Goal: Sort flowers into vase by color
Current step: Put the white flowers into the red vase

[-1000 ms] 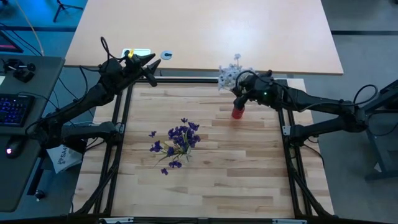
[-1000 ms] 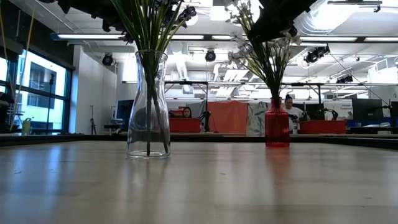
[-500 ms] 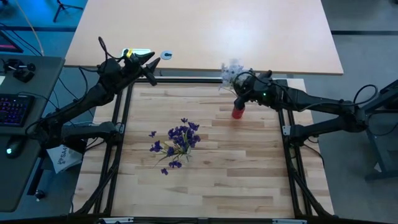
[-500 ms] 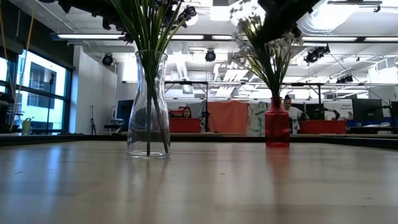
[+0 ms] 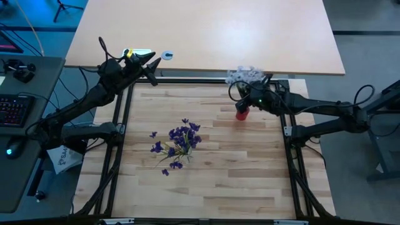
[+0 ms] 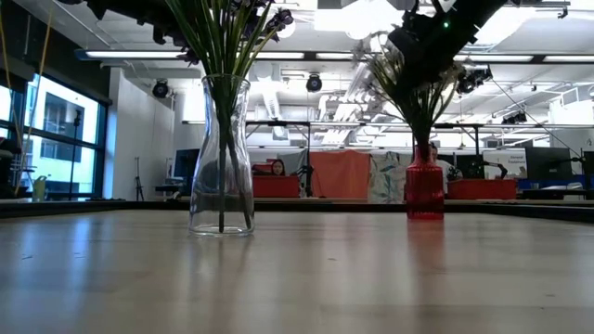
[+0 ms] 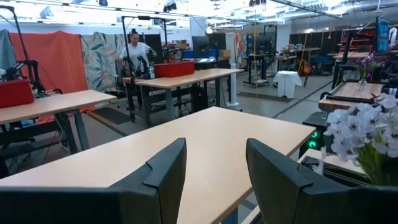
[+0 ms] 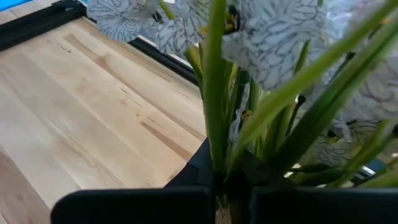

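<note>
White flowers [image 5: 245,75] stand with their green stems in a small red vase [image 5: 242,114] at the table's far right. My right gripper [image 5: 245,100] is shut on those stems just above the vase. Purple flowers [image 5: 178,142] stand in a clear glass vase [image 6: 221,153] at the table's middle, resting on its base. My left gripper [image 5: 152,65] waits open at the far left corner, holding nothing. My right gripper pinches the white flowers' bunched green stems [image 8: 217,155] between its two fingers, a little above the red vase's neck. The fingers come from the table's right side, slanting down, and lie across the stems. The stems' lower ends stay inside the vase [image 6: 424,186], whose base stands on the table.
Black frame rails [image 5: 122,125] run along the table's left and right sides and its far edge. A beige table [image 5: 206,31] lies beyond the far edge. A keyboard [image 5: 15,109] sits off to the left. People [image 6: 278,168] are in the room behind.
My right gripper has shut on the white flowers' stems and moved a little toward the table's right edge. The white blossoms have swung the same way, and the red vase has slid slightly to the right, still upright.
</note>
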Controlling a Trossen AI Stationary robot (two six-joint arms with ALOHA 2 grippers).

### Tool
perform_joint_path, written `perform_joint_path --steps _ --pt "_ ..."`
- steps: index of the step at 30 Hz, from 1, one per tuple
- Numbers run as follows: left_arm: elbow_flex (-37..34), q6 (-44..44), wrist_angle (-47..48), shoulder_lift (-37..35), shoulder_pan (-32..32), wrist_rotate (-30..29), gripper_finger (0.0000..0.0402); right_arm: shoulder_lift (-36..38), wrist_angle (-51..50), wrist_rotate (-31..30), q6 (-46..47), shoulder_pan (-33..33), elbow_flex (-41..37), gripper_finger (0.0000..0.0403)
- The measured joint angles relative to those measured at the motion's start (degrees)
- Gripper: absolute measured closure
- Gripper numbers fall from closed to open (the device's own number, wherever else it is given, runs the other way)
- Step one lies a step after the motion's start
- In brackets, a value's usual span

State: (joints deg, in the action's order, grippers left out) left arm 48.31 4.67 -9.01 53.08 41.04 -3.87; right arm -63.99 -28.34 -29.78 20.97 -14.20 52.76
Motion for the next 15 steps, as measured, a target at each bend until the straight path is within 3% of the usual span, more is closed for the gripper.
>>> perform_joint_path --steps 15 --pt "0.0 0.08 0.06 0.0 0.0 -0.01 0.0245 0.46 0.39 5.76 -0.9 -0.02 0.38 0.0388"
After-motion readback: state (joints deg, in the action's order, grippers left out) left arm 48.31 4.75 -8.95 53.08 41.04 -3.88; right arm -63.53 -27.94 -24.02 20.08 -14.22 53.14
